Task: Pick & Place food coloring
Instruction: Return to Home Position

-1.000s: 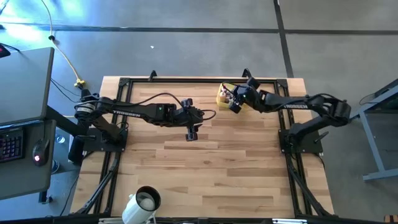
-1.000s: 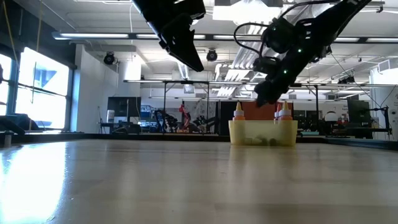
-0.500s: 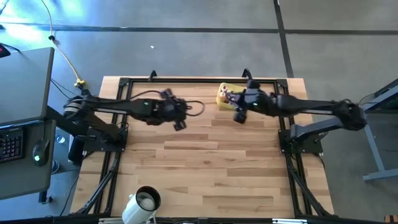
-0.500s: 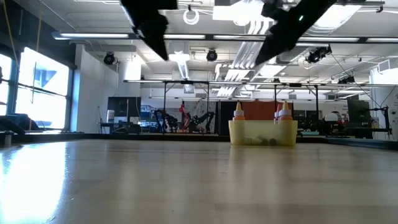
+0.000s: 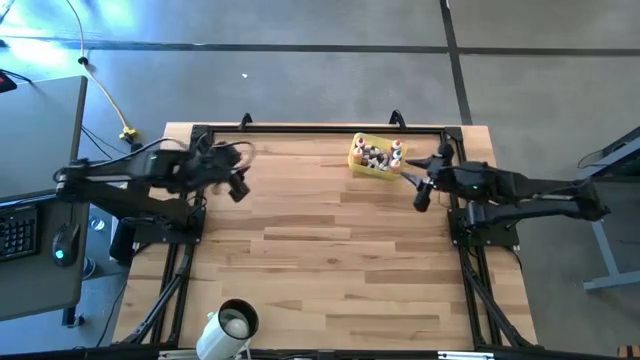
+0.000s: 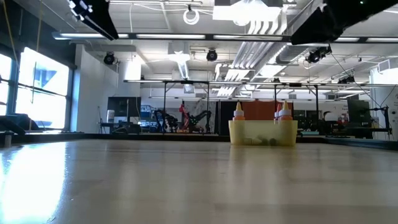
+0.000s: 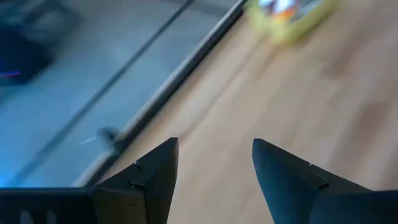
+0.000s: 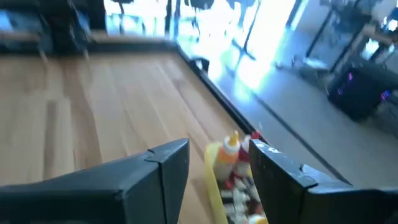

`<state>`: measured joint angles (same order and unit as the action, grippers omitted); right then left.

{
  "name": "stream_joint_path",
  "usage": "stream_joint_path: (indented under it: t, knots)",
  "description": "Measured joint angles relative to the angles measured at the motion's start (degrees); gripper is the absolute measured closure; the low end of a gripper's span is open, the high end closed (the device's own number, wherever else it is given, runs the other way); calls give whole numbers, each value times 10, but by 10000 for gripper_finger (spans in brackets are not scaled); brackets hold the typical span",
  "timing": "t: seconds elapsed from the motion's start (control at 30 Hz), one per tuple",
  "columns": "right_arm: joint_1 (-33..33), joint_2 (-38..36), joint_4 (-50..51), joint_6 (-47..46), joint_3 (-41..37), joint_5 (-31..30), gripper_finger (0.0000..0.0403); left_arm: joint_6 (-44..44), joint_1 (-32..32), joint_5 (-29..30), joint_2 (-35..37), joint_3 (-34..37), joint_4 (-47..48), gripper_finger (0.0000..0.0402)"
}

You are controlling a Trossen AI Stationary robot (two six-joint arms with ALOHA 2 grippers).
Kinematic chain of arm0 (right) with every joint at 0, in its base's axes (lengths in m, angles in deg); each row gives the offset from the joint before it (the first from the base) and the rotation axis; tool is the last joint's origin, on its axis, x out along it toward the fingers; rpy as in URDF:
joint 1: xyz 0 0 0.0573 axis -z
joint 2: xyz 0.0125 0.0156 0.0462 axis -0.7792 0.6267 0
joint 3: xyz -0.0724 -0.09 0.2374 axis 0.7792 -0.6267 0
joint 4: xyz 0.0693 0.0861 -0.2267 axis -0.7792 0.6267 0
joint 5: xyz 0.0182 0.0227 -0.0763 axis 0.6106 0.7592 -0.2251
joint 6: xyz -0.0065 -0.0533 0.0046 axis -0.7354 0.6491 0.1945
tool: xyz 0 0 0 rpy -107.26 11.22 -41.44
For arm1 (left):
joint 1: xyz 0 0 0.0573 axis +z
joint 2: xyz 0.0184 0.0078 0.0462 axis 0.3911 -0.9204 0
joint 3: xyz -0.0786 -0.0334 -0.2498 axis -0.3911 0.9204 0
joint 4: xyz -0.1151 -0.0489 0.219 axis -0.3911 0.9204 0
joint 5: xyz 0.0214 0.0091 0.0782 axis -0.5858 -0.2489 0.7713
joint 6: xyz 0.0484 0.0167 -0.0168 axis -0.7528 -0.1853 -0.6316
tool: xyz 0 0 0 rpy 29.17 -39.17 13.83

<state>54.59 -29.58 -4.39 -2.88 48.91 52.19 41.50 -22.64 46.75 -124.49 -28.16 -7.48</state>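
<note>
The food coloring [image 5: 378, 154], small bottles with red, white and orange caps, stands in a yellow tray [image 5: 356, 162] at the table's far edge, right of the middle. In the low view two orange-tipped bottles [image 6: 238, 112] rise above the tray's wall [image 6: 262, 134]. My right gripper [image 5: 422, 196] hangs open over the table's right part, near side of the tray and apart from it; its wrist view shows the bottles [image 8: 231, 149] beyond the open fingers [image 8: 221, 154]. My left gripper [image 5: 238, 188] hangs open over the table's left part, with nothing between its fingers [image 7: 214, 149].
A white mug [image 5: 230, 328] lies at the table's near edge, left of the middle. A black rail frame [image 5: 300, 128] runs along the table's edges. A desk with a keyboard [image 5: 18, 232] stands off the left side. Bare wood [image 5: 330, 260] fills the middle.
Both arms have drawn back and risen. My left gripper has gone from the table's middle toward the left edge, rolling as it went. My right gripper has left the tray and swung toward the right edge and the near side. The tray and bottles have stayed put.
</note>
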Motion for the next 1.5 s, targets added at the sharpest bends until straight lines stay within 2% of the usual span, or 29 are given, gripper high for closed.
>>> stream_joint_path:
  t: [0.1, 0.23, 0.3, 0.4, 0.7, 0.87, 1.1, 1.2, 1.5]
  knots:
    - [0, -62, -57, 2, -58, 19, 243, -19, 0, -59, 92, 84, -101, 199]
    - [0, -133, -93, -6, -112, 97, 243, -66, 0, -107, 207, 200, -253, 199]
    - [-1, -161, -101, -11, -127, 111, 243, -99, 0, -142, 262, 251, -304, 199]
    - [-1, -201, -92, -35, -136, 101, 243, -140, 0, -170, 341, 314, -348, 199]
    - [0, -289, -12, -65, -139, 108, 243, -137, 0, -201, 524, 418, -365, 199]
    - [-1, -321, -77, -63, -202, 123, 243, -136, 0, -214, 525, 469, -404, 199]
    - [-1, -340, -180, -54, -283, 136, 243, -187, 0, -305, 518, 569, -585, 199]
    - [-1, -340, -209, -53, -306, 155, 243, -193, 0, -319, 519, 600, -631, 199]
    - [0, -336, -233, -50, -346, 208, 243, -164, 0, -316, 517, 621, -612, 199]
